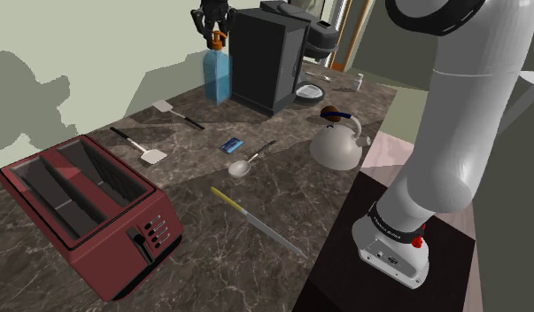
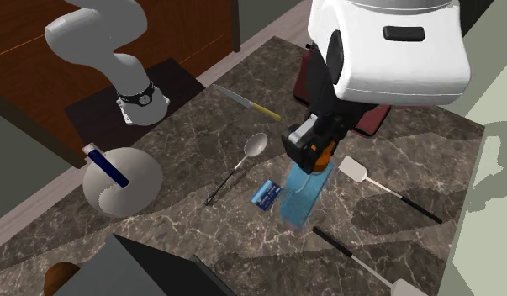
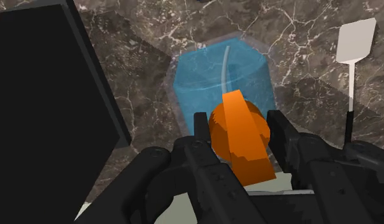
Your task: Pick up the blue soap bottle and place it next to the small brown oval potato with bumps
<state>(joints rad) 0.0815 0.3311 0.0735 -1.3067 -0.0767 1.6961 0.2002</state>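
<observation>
Orange pump [image 3: 242, 149] alone is pinched by your gripper [image 3: 238, 122]; lifted, the blue soap bottle [image 3: 216, 79] could swing against the coffee machine [image 3: 44, 95] beside it.

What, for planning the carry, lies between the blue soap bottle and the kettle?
A small blue card and a spoon, in the second exterior view.

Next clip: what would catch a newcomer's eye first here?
First the all-black gripper, its jaws closed around the orange pump of the translucent blue soap bottle, which hangs in the air near the black box-shaped appliance at the far end of the dark marbled counter. Then the big red two-slot toaster at the shoulder view's lower left.
</observation>
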